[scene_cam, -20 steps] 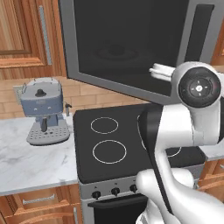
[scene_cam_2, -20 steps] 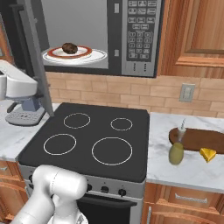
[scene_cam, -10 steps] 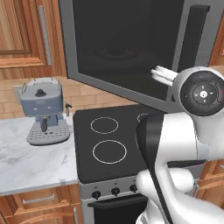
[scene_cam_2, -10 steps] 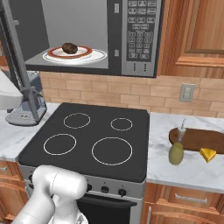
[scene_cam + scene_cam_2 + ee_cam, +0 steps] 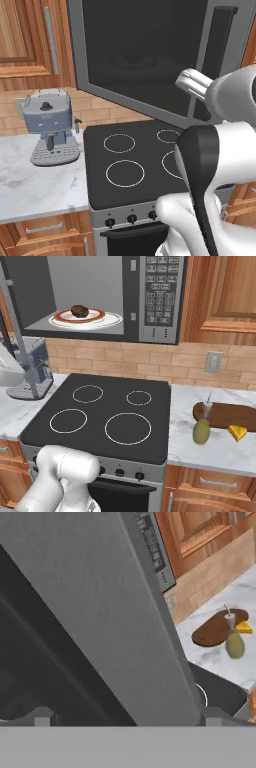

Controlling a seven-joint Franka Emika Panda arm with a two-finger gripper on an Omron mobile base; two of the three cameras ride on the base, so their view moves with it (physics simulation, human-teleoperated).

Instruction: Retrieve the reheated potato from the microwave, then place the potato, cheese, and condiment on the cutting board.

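Right base view, L to R: 1 coffee machine [image 5: 31, 368] on the left counter, partly behind the open microwave door [image 5: 15, 331]. 1 microwave [image 5: 150, 298] above the stove, door swung wide to the left, keypad on its right side. Inside: 1 white plate [image 5: 107, 320] w/ 1 potato [image 5: 79, 311] on it, sitting at about plate centre. Below, 1 black stove [image 5: 105, 416] w/ 4 burner rings, knobs along the front. 1 wall outlet [image 5: 213, 362] on the brick backsplash. Right counter: 1 bottle [image 5: 202, 428] upright, just in front of the left end of the cutting board [image 5: 230, 415]; can't tell if touching. 1 cheese wedge [image 5: 237, 432] at the board's front edge, right of the bottle, seems to overlap the rim.

Hand view: gripper [image 5: 125, 719] jaws spread wide, 2 fingertips [image 5: 42, 716] far apart at the bottom, nothing between them, nothing held. Door edge straight ahead, close. Bottle, cheese, board visible far right.

Left base view: door's dark glass up top, arm at lower right.
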